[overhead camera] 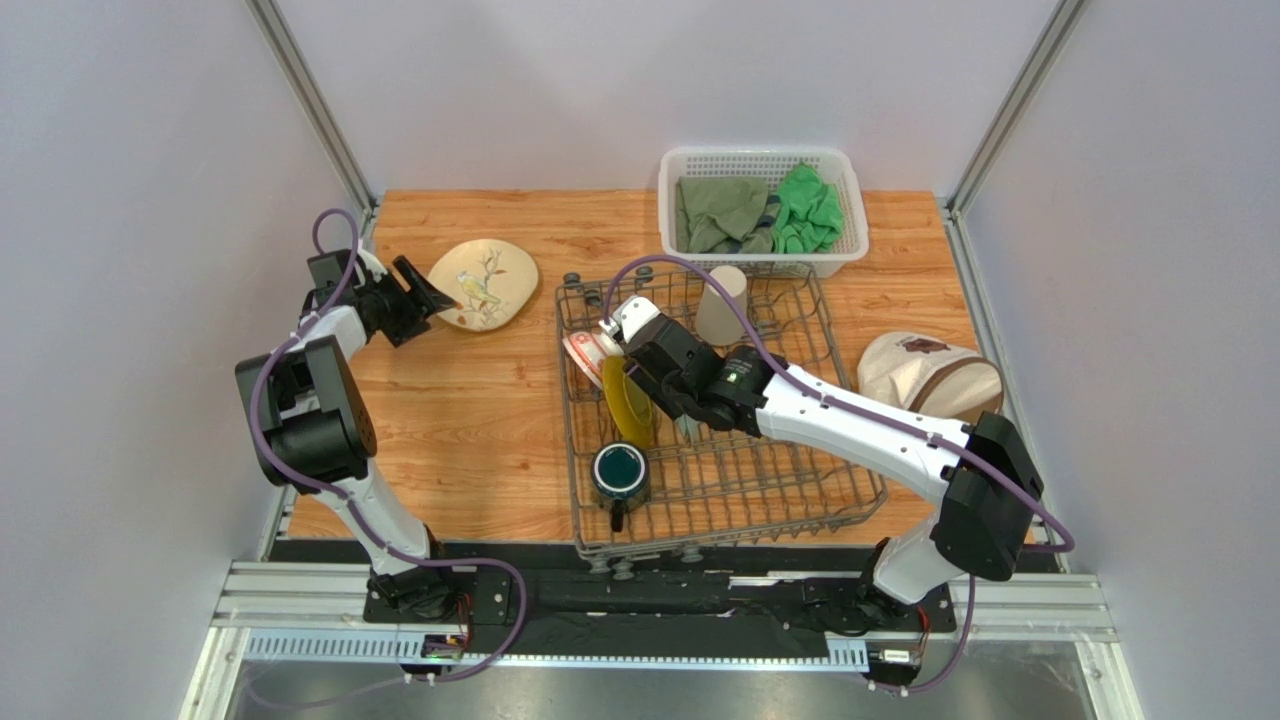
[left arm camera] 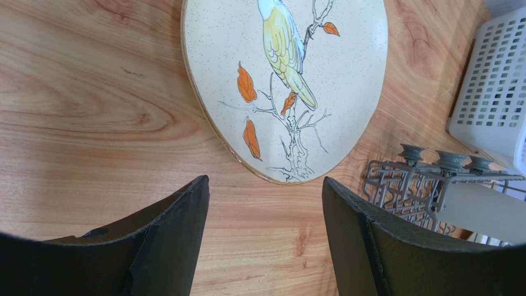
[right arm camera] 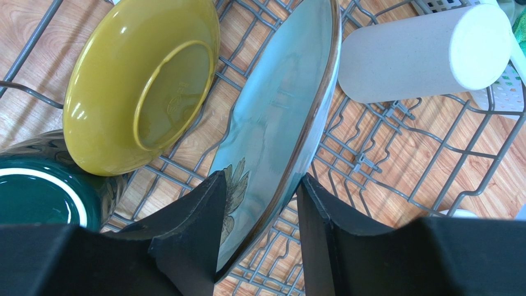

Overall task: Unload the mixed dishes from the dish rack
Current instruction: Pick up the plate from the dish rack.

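Noting the left side first: my left gripper [left arm camera: 264, 182] hangs spread and empty, just short of the cream plate with bird motif [left arm camera: 296, 80], which lies flat on the table [left arm camera: 92, 123] outside the dish rack [overhead camera: 781, 495]. My right gripper [right arm camera: 260, 179] is nearer the work. The pale green plate [right arm camera: 278, 111] stands on edge in the rack, its rim running away from me with a finger on either side. Whether they pinch it, I cannot tell. The lift should follow its plane.

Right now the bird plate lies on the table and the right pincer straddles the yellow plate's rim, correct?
Not quite: the right wrist view shows the right pincer straddling the pale green plate, not the yellow plate. The rest holds.
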Available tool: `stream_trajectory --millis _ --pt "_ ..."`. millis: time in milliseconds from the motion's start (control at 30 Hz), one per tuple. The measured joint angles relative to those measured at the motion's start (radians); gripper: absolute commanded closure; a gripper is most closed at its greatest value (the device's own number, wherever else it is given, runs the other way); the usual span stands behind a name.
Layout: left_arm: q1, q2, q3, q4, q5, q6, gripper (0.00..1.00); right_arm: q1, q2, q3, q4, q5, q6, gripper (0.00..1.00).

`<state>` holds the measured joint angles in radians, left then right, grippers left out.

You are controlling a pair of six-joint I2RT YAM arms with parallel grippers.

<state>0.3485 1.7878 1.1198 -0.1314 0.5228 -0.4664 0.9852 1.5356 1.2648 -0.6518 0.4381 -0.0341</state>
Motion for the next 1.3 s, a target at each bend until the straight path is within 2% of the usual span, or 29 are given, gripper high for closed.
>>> stream_trajectory --millis 400,733,833,1300 --pt "0.000 0.000 0.000 0.000 0.000 0.000 0.25 0.001 0.044 0.062 -0.048 0.033 0.000 0.76" --pt "0.000 0.000 0.000 -0.004 0.000 0.000 0.25 0.000 0.087 0.123 -0.086 0.079 -0.024 0.83" --pt "0.000 0.000 0.000 -0.006 0.000 0.000 0.25 -0.003 0.103 0.149 -0.095 0.141 -0.027 0.85" --pt "0.000 0.000 0.000 -0.007 0.000 0.001 0.25 -0.021 0.153 0.217 -0.116 0.124 -0.047 0.97"
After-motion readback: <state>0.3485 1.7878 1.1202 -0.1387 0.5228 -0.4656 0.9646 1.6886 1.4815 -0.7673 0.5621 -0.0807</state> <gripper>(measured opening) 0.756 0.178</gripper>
